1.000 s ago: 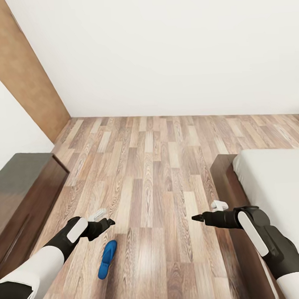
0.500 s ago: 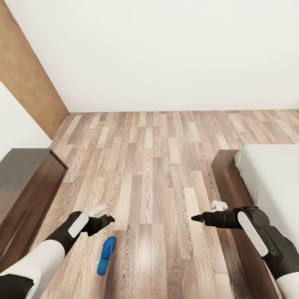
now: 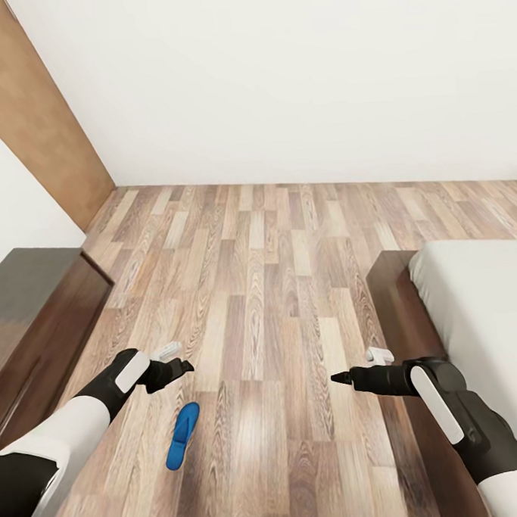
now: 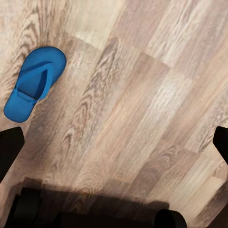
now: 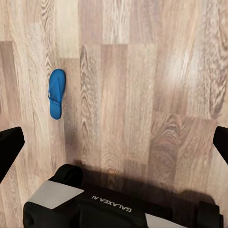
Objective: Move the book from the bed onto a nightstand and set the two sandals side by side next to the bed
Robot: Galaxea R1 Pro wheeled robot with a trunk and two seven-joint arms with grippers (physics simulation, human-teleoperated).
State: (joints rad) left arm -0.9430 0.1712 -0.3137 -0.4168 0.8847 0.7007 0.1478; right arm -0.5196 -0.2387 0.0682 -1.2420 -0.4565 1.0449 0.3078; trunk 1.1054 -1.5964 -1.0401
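Observation:
One bright blue sandal (image 3: 183, 446) lies flat on the wood-plank floor, just below my left gripper (image 3: 184, 365) in the head view. In the left wrist view the sandal (image 4: 35, 83) lies off to one side of the left gripper (image 4: 114, 147), whose dark fingertips (image 4: 9, 147) stand wide apart, open and empty. My right gripper (image 3: 337, 377) hovers over the floor beside the bed (image 3: 481, 315), also open. It sees the sandal (image 5: 56, 93) farther off. The bed has a pale mattress on a dark wooden frame (image 3: 393, 297). The book and the nightstand are out of view.
A long, low dark brown bench (image 3: 34, 316) runs along the left wall. A light brown wooden panel (image 3: 31, 111) stands in the far left corner. Open plank floor (image 3: 273, 250) stretches ahead to the white wall.
The whole picture has shifted upward, so the camera has moved. My left gripper has risen a little in the view. The right gripper holds its place. Both stay open.

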